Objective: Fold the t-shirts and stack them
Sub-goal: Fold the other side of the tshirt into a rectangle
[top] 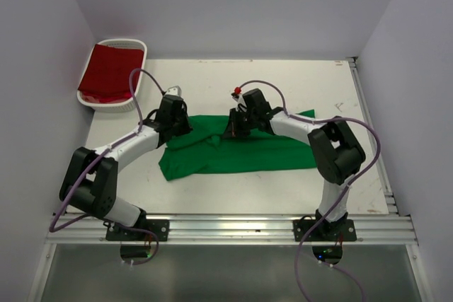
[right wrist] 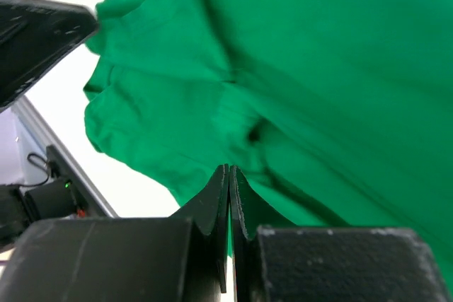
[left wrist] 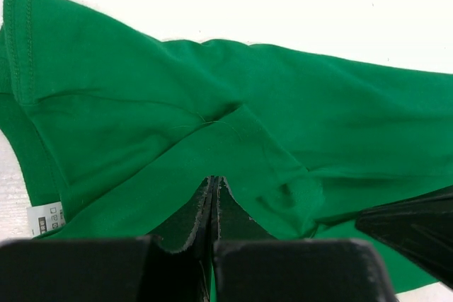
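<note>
Top view: left gripper (top: 185, 129) and right gripper (top: 230, 129) both shut and empty above green t-shirt (top: 241, 153), spread between and beneath them on table (top: 212, 76). Red t-shirt (top: 107, 72) lies in basket (top: 138, 51), far left of left gripper.
Left wrist view: jaws shut, empty, over green fold; white label (left wrist: 46, 218) to left.
Right wrist view: jaws shut, empty, over green cloth.

White table (top: 297, 79) bearing a crumpled green t-shirt (top: 241, 157) across its middle and a white slatted basket (top: 106, 103) at its far left corner
</note>
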`<action>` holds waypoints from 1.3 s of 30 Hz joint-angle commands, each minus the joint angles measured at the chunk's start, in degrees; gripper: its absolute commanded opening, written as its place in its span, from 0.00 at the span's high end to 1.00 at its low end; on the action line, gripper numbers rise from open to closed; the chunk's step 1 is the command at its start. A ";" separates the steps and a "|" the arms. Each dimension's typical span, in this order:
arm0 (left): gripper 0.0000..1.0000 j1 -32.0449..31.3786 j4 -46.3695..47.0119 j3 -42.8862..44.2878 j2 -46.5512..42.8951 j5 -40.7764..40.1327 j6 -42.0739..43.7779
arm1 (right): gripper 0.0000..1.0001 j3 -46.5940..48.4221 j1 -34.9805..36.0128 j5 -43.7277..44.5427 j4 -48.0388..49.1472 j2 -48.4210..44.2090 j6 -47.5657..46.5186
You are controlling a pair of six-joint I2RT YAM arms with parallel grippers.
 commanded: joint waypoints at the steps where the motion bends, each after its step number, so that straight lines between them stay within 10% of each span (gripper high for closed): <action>1: 1.00 0.22 2.78 -0.36 1.03 -0.11 -0.25 | 1.00 3.72 2.33 -3.20 2.44 1.85 1.69; 22: 1.00 0.14 2.51 -1.94 0.68 -1.51 -0.07 | 1.00 6.90 4.53 9.88 -0.28 14.16 2.05; 39: 1.00 0.14 2.77 -4.32 -0.38 -2.04 -0.33 | 1.00 5.75 5.68 22.16 -8.01 -8.07 -6.56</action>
